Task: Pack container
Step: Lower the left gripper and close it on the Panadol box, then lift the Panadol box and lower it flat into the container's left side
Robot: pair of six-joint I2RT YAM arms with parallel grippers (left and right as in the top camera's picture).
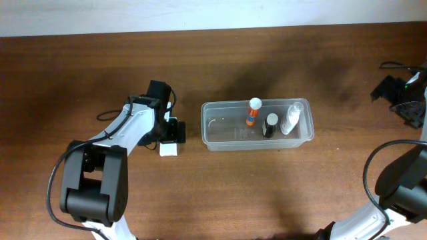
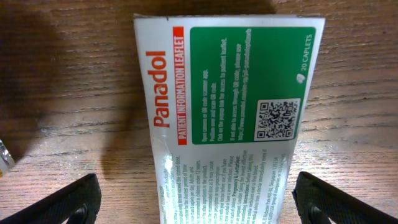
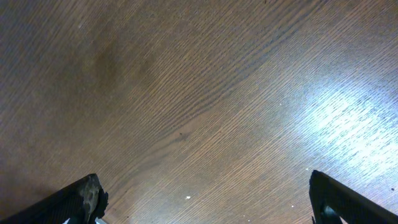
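Note:
The clear plastic container [image 1: 220, 105] stands right of centre on the table. Inside it stand an orange bottle with a white cap [image 1: 253, 112], a black bottle [image 1: 269, 125] and a white bottle [image 1: 290, 119]. A white and green Panadol box [image 1: 169, 150] lies flat on the table left of the container. In the left wrist view the box [image 2: 224, 93] lies between the fingers of my left gripper [image 2: 199, 205], which is open with a gap on each side. My right gripper [image 3: 205, 199] is open and empty above bare wood at the far right [image 1: 403, 103].
The wooden table runs to a pale wall at the back. Black cables [image 1: 397, 65] lie at the far right edge. A small pale object [image 2: 3, 158] shows at the left edge of the left wrist view.

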